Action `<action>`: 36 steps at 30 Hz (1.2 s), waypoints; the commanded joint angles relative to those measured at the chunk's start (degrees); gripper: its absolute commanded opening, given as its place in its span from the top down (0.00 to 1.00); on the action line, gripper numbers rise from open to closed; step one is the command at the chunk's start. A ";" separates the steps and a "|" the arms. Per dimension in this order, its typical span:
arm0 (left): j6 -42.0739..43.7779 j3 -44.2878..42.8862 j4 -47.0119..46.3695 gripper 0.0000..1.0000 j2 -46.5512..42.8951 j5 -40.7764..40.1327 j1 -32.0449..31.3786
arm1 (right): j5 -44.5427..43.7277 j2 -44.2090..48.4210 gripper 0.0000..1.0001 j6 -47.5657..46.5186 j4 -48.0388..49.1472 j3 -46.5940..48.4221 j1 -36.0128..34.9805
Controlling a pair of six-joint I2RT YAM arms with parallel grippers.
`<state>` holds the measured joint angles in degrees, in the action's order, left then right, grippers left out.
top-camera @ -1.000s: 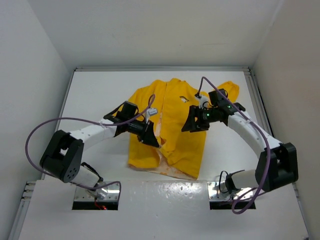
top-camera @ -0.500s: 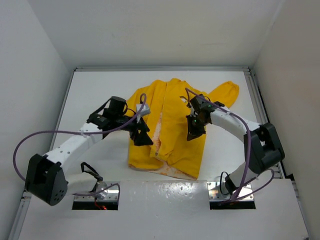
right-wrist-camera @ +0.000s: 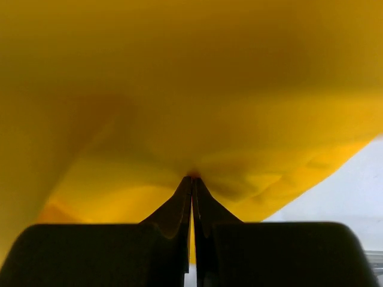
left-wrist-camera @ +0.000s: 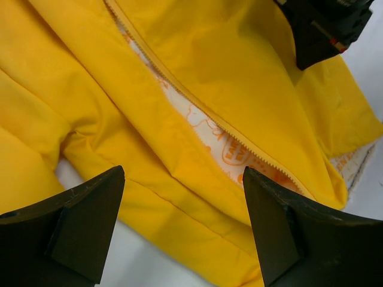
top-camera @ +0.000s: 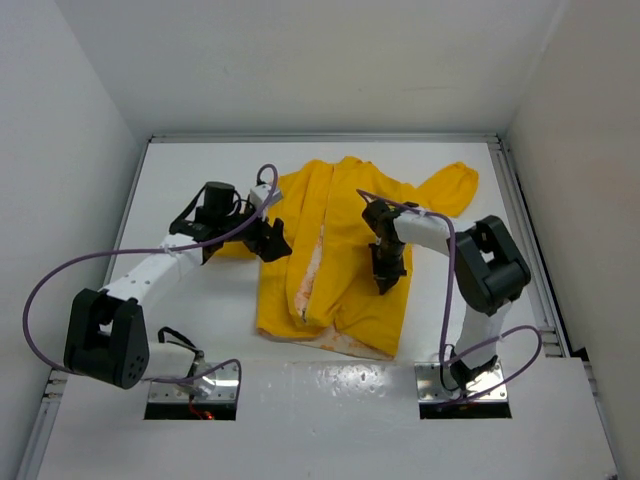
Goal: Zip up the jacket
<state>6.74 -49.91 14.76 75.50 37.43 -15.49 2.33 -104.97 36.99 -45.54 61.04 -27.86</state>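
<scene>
One jacket (top-camera: pixel 350 300), yellow, flat at mid-table (top-camera: pixel 190 180), front open; zipper teeth (left-wrist-camera: pixel 197 104) unmated, speckled lining (left-wrist-camera: pixel 233 149) showing between the panels; zipping judged not begun, the whole run left to do; left gripper (left-wrist-camera: pixel 185 227) spread wide above the near panel, holding nothing; right gripper (right-wrist-camera: pixel 192 185) pinched tight on yellow fabric of the far panel.

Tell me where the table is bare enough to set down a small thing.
Bare table lies along the back wall beyond the jacket, and in the near-left patch between the left arm and the jacket. The centre is crowded: left end effector open over the jacket, right end effector pinching it.
</scene>
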 commanded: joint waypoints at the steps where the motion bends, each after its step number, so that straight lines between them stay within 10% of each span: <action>1: -2.60 0.16 -5.70 0.15 -0.71 -2.09 0.72 | -7.50 -3.57 0.97 0.89 -1.48 6.10 0.17; 15: -3.14 -4.31 -6.85 0.15 7.89 -7.64 1.95 | -34.47 -13.50 0.82 -9.83 5.97 24.30 2.80; 25: -2.61 -18.90 -6.75 0.18 21.25 -9.13 1.95 | 2.44 4.84 0.92 -19.42 8.56 11.66 5.45; 30: -2.61 -24.77 -9.14 0.23 26.79 -8.07 0.81 | 4.53 10.13 1.00 -9.17 0.01 0.96 -0.08; 36: -5.24 -35.07 -8.52 0.56 37.42 -8.60 -1.12 | -1.70 6.45 1.00 1.23 0.47 -1.55 -3.25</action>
<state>2.76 -81.12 7.73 110.30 28.40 -15.16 3.16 -95.92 30.63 -43.11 58.02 -30.61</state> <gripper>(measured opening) 0.460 0.002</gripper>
